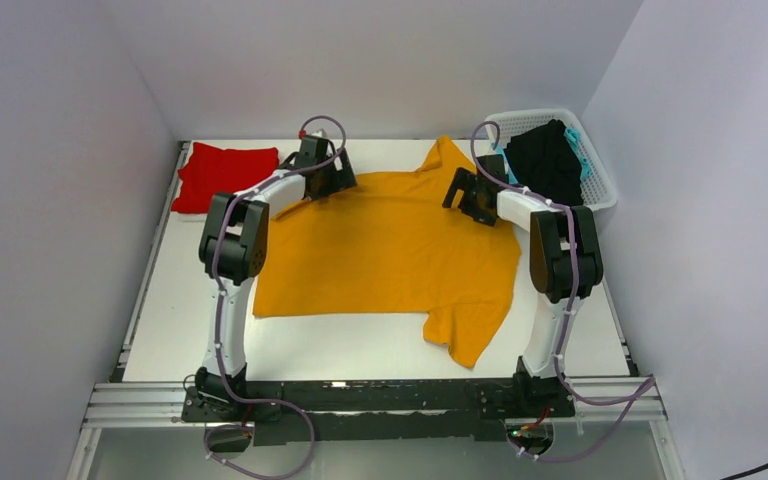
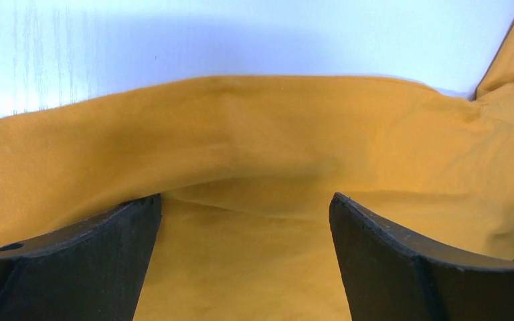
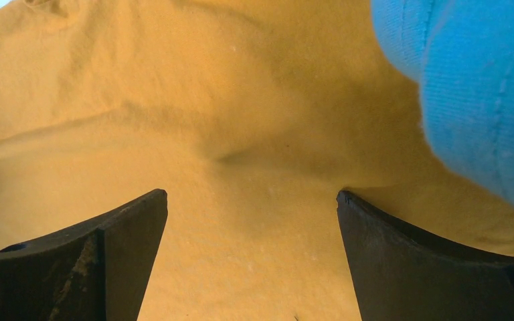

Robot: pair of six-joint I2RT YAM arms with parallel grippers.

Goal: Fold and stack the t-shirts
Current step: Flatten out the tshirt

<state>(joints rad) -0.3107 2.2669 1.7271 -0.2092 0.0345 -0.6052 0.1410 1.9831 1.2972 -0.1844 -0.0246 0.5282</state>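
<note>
On the table (image 1: 340,345) lies a yellow shirt (image 1: 390,245). At its 11 o'clock the left gripper (image 1: 343,180) holds its fingers wide apart; at 1 o'clock the right gripper (image 1: 455,192) does too.

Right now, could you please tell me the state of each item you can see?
orange t-shirt: spread out, unfolded, near sleeve rumpled.
red t-shirt: folded, far left corner.
black garment: heaped in the basket.
basket: upright, holding clothes.
left gripper: open over the orange t-shirt.
right gripper: open over the orange t-shirt.
</note>
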